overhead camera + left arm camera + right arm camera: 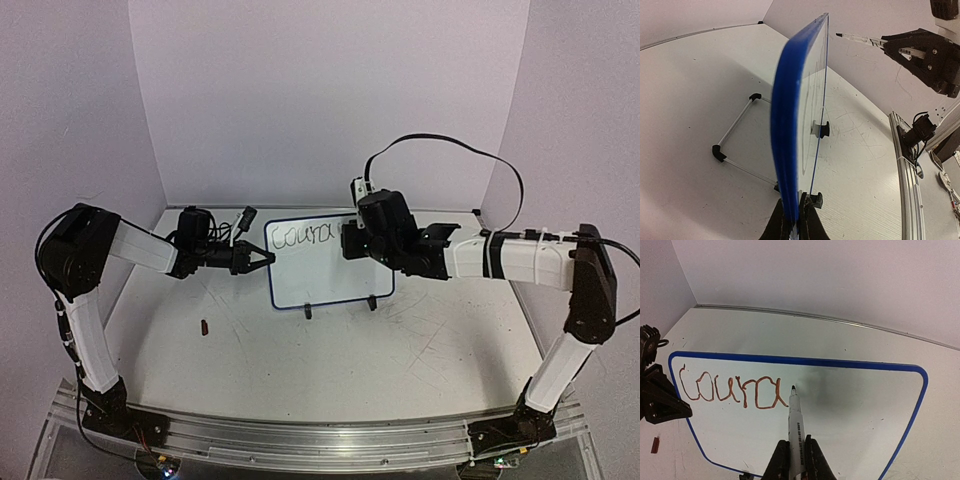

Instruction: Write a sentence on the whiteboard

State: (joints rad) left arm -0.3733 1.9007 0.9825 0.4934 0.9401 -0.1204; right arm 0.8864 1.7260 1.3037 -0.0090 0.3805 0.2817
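Note:
The whiteboard [330, 268] stands upright on the table, white with a blue frame. The sentence on it reads "Coura" [730, 392] in reddish-brown loopy letters at the upper left. My left gripper [262, 260] is shut on the board's left edge; the left wrist view shows the board edge-on [795, 110] between the fingers [812, 225]. My right gripper [796, 455] is shut on a white marker [796, 422]. Its tip sits just right of the last "a", at or very near the board face. The marker also shows in the left wrist view [860, 39].
Two black clip feet [308, 311] [372, 302] stand under the board. A wire stand [735, 135] lies behind it. A small brown cap [205, 326] lies on the table to the front left. White walls enclose three sides; an aluminium rail [320, 440] runs along the near edge.

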